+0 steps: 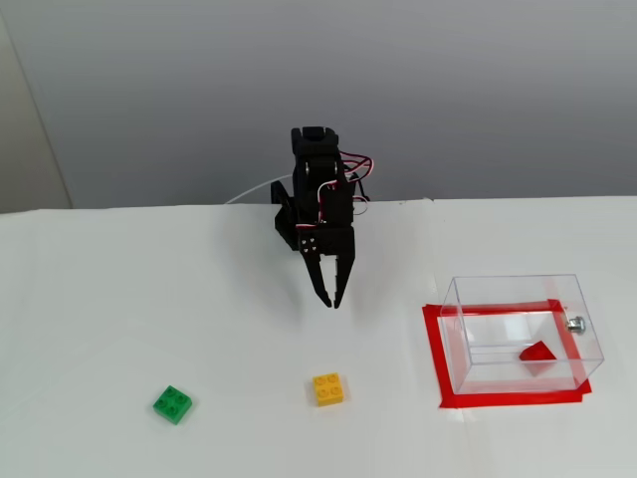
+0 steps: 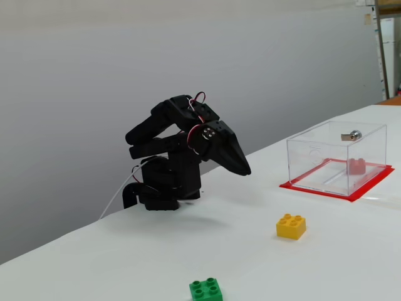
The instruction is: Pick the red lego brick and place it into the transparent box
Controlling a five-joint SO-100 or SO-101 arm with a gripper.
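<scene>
The red lego brick (image 1: 537, 352) lies tilted on the floor of the transparent box (image 1: 498, 291) at the table's right in both fixed views; through the clear wall it looks pale red (image 2: 356, 166). The box (image 2: 316, 150) has a small silver knob on one side. My black gripper (image 1: 331, 300) hangs near the arm's base, pointing down at the table, well to the left of the box. Its fingers are shut with nothing between them (image 2: 245, 171).
A yellow brick (image 1: 328, 388) (image 2: 291, 226) lies in front of the gripper, and a green brick (image 1: 173, 403) (image 2: 206, 290) lies further left. Red tape (image 1: 434, 358) frames the box on the white table.
</scene>
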